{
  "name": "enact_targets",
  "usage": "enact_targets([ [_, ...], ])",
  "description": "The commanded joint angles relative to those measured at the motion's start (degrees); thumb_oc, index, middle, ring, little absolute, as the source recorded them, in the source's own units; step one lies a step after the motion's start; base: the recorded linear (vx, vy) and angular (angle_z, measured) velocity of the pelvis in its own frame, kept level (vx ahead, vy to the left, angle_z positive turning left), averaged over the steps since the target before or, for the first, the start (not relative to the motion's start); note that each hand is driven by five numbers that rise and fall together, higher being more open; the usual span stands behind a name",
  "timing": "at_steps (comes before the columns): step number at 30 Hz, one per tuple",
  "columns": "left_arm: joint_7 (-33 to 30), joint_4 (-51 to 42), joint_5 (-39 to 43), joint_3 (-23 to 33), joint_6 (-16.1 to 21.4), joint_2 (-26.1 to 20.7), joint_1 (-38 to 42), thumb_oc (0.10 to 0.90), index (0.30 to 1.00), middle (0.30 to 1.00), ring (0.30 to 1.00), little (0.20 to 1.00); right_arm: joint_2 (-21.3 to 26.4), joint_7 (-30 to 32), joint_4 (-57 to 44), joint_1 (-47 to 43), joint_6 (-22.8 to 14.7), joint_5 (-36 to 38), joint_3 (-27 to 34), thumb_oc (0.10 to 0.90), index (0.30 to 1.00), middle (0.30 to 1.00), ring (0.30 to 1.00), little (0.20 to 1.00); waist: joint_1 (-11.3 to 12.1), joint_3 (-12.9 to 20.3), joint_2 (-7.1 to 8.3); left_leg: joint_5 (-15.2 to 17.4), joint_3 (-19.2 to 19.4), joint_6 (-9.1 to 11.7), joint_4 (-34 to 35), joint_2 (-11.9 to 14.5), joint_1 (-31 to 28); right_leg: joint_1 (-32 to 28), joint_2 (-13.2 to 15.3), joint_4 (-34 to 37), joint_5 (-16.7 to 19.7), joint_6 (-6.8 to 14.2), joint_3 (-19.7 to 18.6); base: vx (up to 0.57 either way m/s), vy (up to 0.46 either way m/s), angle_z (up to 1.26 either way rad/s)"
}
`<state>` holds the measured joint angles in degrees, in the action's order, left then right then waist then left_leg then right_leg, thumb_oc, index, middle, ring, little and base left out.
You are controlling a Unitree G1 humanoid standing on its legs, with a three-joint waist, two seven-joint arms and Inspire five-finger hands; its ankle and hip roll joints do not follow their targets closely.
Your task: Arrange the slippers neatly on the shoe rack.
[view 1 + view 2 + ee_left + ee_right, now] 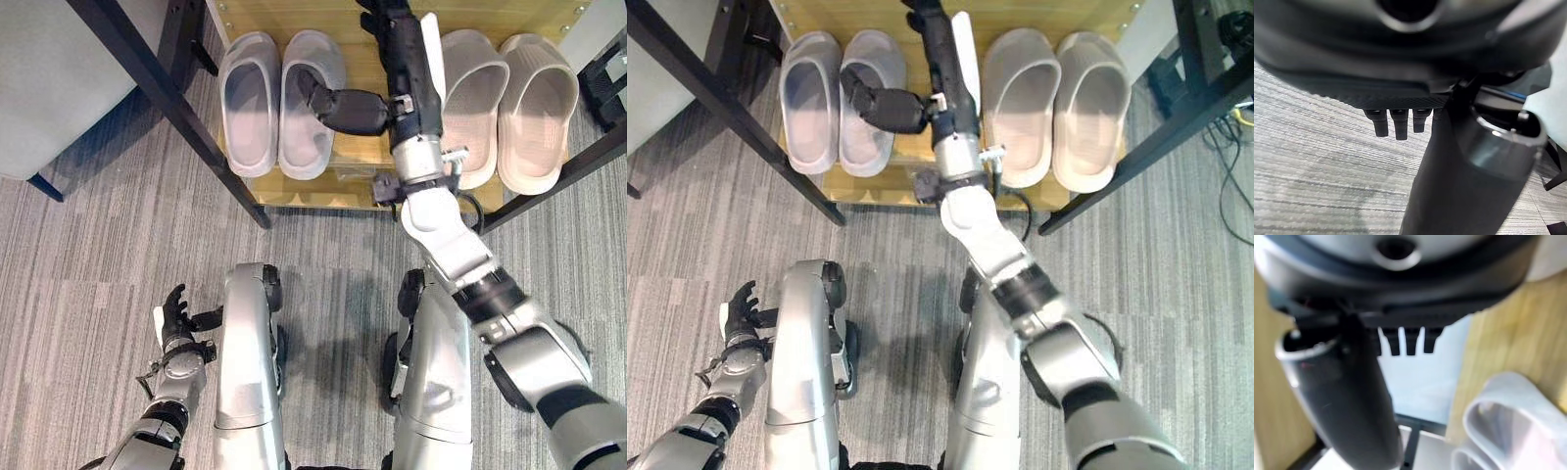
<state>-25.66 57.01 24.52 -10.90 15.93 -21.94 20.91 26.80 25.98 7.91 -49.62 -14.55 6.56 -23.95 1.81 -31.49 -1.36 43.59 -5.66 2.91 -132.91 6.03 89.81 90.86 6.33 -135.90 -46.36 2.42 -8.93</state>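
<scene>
Two pairs of slippers, grey (279, 103) and beige (509, 108), are lined up on the wooden shoe rack (362, 157), the right hand (392, 44) held between them with fingers straight, the left hand (176, 313) relaxed open low over the carpet (88, 255).

Floor covering: grey striped carpet (108, 264), laid wall to wall under everything in view. Furniture: grey upholstered seat (59, 69) on dark legs, at far left. Cabling: dark cables (1229, 211) lying on the carpet, far right.
</scene>
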Motion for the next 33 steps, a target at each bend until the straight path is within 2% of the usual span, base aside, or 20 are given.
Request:
enact_targets([
  [1, -3.8, -3.5, -3.5, 3.4, 2.7, -2.5, -2.1, 0.8, 0.9, 0.9, 0.9, 0.9, 2.4, 3.5, -17.8, 0.6, -4.9, -12.6, 8.0, 0.8, 0.9, 0.9, 0.9, 0.9, 1.7, 1.7, 0.97, 0.2, -4.0, -2.8, -0.5, -2.8, 0.1, -0.9, 2.2, -1.0, 2.1, -3.0, -1.8, 0.0, 0.0, 0.0],
  [4, -4.7, -6.5, -6.1, 5.1, 2.7, -1.8, -3.2, 0.8, 0.9, 0.9, 0.9, 0.9, 4.0, 4.9, -25.4, 10.3, -3.4, -21.6, 12.2, 0.8, 0.9, 0.9, 0.9, 0.9, 1.0, 1.7, 1.57, 0.1, -4.0, -3.0, 0.1, -2.9, 0.1, -0.9, 2.1, -0.4, 2.3, -3.1, -1.6, 0.0, 0.0, 0.0],
  [5, -4.8, -6.6, -6.1, 5.1, 2.7, -1.8, -3.3, 0.8, 0.9, 0.9, 0.9, 0.9, 4.0, 4.8, -25.5, 10.4, -3.4, -21.6, 12.3, 0.8, 0.9, 0.9, 0.9, 0.9, 1.0, 1.7, 1.58, 0.1, -4.0, -3.0, 0.1, -2.9, 0.1, -0.9, 2.1, -0.4, 2.3, -3.1, -1.6, 0.04, -0.006, -0.03],
  [6, -5.6, -9.7, -8.4, 5.6, 2.9, -1.2, -4.0, 0.8, 0.9, 0.9, 0.9, 0.9, 3.9, 5.9, -29.6, 17.1, -2.4, -26.9, 15.0, 0.8, 0.9, 0.9, 0.9, 0.9, 0.5, 2.2, 2.33, -0.1, -3.5, -3.0, 1.2, -2.8, 0.1, -0.9, 2.1, 0.7, 2.9, -3.0, -1.4, 0.02, -0.002, -0.03],
  [8, -6.7, -11.7, -9.9, 6.3, 3.3, -1.1, -4.9, 0.8, 0.9, 0.9, 0.9, 0.9, 3.6, 7.0, -32.7, 23.7, -1.6, -31.5, 17.6, 0.8, 0.9, 0.9, 0.9, 0.9, 0.0, 3.2, 2.62, -0.2, -3.2, -3.0, 3.0, -2.9, 0.1, -0.9, 1.8, 2.6, 3.2, -3.0, -1.1, -0.03, -0.001, -0.02],
  [10, -8.1, -14.2, -11.4, 6.3, 3.4, -1.2, -5.0, 0.8, 0.9, 0.9, 0.9, 0.9, 2.5, 6.9, -35.6, 29.7, -2.0, -32.7, 18.5, 0.8, 0.9, 0.9, 0.9, 0.9, -0.3, 4.8, 3.06, -0.8, -2.4, -3.0, 7.0, -2.8, 0.1, -0.9, 1.9, 6.7, 3.7, -3.4, -0.3, -0.09, -0.013, -0.04],
  [12, -8.4, -17.2, -12.3, 7.3, 3.9, -1.4, -5.6, 0.8, 0.9, 0.9, 0.9, 0.9, 2.0, 6.3, -37.6, 35.6, -1.6, -35.5, 19.1, 0.8, 0.9, 0.9, 0.9, 0.9, -0.5, 7.5, 3.25, -2.3, -1.6, -3.1, 13.7, -2.9, 0.1, -1.5, 1.9, 13.7, 5.1, -3.9, 0.6, -0.11, -0.009, -0.1],
  [16, -9.4, -25.5, -16.1, 6.7, 4.4, -2.2, -8.5, 0.8, 0.9, 0.9, 0.9, 0.9, -0.6, 7.1, -33.8, 44.0, -1.2, -33.7, 18.4, 0.8, 0.9, 0.9, 0.9, 0.9, -1.1, 13.7, 2.56, -7.9, -1.3, -3.7, 26.3, -3.6, 0.1, -2.8, 2.1, 25.9, 9.6, -3.6, 2.2, -0.08, 0.045, 0.05],
  [17, -9.5, -25.6, -16.1, 6.6, 4.3, -2.2, -8.6, 0.8, 0.9, 0.9, 0.9, 0.9, -0.6, 7.2, -33.8, 44.2, -1.2, -33.7, 18.4, 0.8, 0.9, 0.9, 0.9, 0.9, -1.1, 13.9, 2.53, -8.3, -1.3, -3.8, 26.6, -3.7, 0.1, -2.8, 2.2, 26.2, 9.9, -3.7, 2.2, -0.05, 0.059, 0.15],
  [18, -9.8, -27.6, -17.3, 6.2, 4.6, -2.3, -9.1, 0.8, 0.9, 0.9, 0.9, 0.9, -0.5, 8.0, -32.2, 46.0, -0.8, -35.0, 17.5, 0.8, 0.9, 0.9, 0.9, 0.9, -1.3, 16.0, 1.98, -10.0, -1.4, -3.8, 30.7, -3.6, 0.1, -3.1, 2.5, 30.3, 10.6, -3.3, 3.0, -0.04, 0.053, 0.09],
  [21, -9.2, -29.9, -17.6, 6.3, 5.3, -2.5, -10.7, 0.8, 0.9, 0.9, 0.9, 0.9, 1.6, 9.6, -27.8, 47.7, 1.3, -39.2, 16.5, 0.8, 0.9, 0.9, 0.9, 0.9, -1.7, 18.4, 1.1, -13.0, -2.3, -3.8, 36.1, -3.1, -0.5, -4.3, 4.1, 36.1, 12.0, -2.9, 4.9, 0.0, 0.052, 0.2],
  [27, -5.8, -33.2, -18.5, 5.9, 5.7, -2.3, -17.8, 0.8, 0.9, 0.9, 0.9, 0.9, 5.8, 8.6, -23.7, 53.8, 2.7, -44.3, 18.0, 0.8, 0.9, 0.9, 0.9, 0.9, -1.9, 19.5, 1.28, -14.5, -2.7, -3.0, 43.0, -0.7, -7.3, -11.1, 5.4, 43.1, 12.6, -2.1, 7.5, 0.06, -0.014, 0.03],
  [29, -4.9, -32.4, -18.5, 5.5, 5.7, -2.3, -18.9, 0.8, 0.9, 0.9, 0.9, 0.9, 5.9, 7.8, -20.2, 55.7, 2.6, -43.7, 17.1, 0.8, 0.9, 0.9, 0.9, 0.9, -2.1, 20.1, 1.24, -14.9, -2.6, -2.8, 45.3, 0.1, -9.9, -13.7, 5.4, 45.8, 13.1, -1.9, 8.2, 0.04, -0.02, -0.03],
  [30, -4.6, -30.4, -18.6, 4.6, 5.5, -1.9, -18.9, 0.8, 0.9, 0.9, 0.9, 0.9, 5.0, 7.7, -14.9, 56.6, 2.5, -41.7, 15.5, 0.8, 0.9, 0.9, 0.9, 0.9, -2.3, 21.0, 1.41, -15.6, -2.4, -2.5, 48.2, 0.8, -12.9, -16.9, 5.4, 49.3, 13.5, -1.6, 9.0, 0.03, -0.028, -0.02],
  [33, -4.0, -27.6, -18.9, 3.4, 5.1, -1.5, -19.0, 0.8, 0.9, 0.9, 0.9, 0.9, 4.7, 8.4, -9.3, 57.1, 2.8, -40.7, 14.1, 0.8, 0.9, 0.9, 0.9, 0.9, -2.6, 21.4, 1.58, -16.1, -2.4, -2.4, 51.4, 1.7, -16.3, -20.2, 5.3, 52.6, 14.2, -1.4, 9.7, 0.02, -0.007, 0.01],
])
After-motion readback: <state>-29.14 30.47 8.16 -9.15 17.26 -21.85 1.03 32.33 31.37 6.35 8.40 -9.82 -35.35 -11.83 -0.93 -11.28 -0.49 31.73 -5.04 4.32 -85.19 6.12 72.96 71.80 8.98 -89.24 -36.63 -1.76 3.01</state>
